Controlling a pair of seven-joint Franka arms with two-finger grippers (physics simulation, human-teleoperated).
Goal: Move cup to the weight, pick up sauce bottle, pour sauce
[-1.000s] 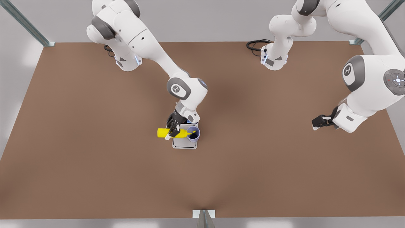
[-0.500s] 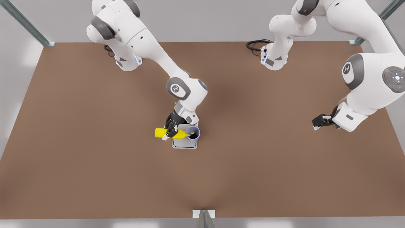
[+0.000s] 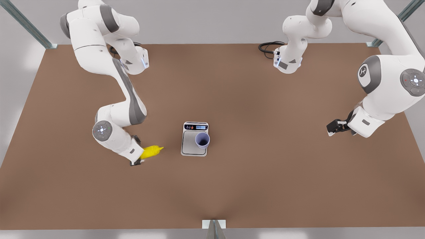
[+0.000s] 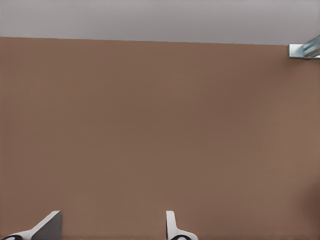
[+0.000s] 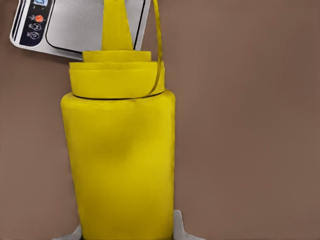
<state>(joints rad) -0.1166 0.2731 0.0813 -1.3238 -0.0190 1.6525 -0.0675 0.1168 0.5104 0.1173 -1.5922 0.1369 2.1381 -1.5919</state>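
The pale lavender cup stands upright on the weight, a silver-grey scale, toward the front view's right of its plate. The yellow sauce bottle lies low over the table to the front view's left of the weight, nozzle pointing toward it. My right gripper is shut on the bottle's base end. In the right wrist view the sauce bottle sits between the fingers, with the weight beyond the nozzle. My left gripper waits open at the front view's right, its fingers apart over bare table.
The brown table stretches wide around the weight. Both arm bases stand at the far edge, with a black cable beside one. Metal frame posts rise at the far corners, and a small bracket sits at the near edge.
My right arm has swung from above the cup to the front view's left, carrying the sauce bottle down near the table. The cup and weight now show uncovered. The left gripper barely moved.
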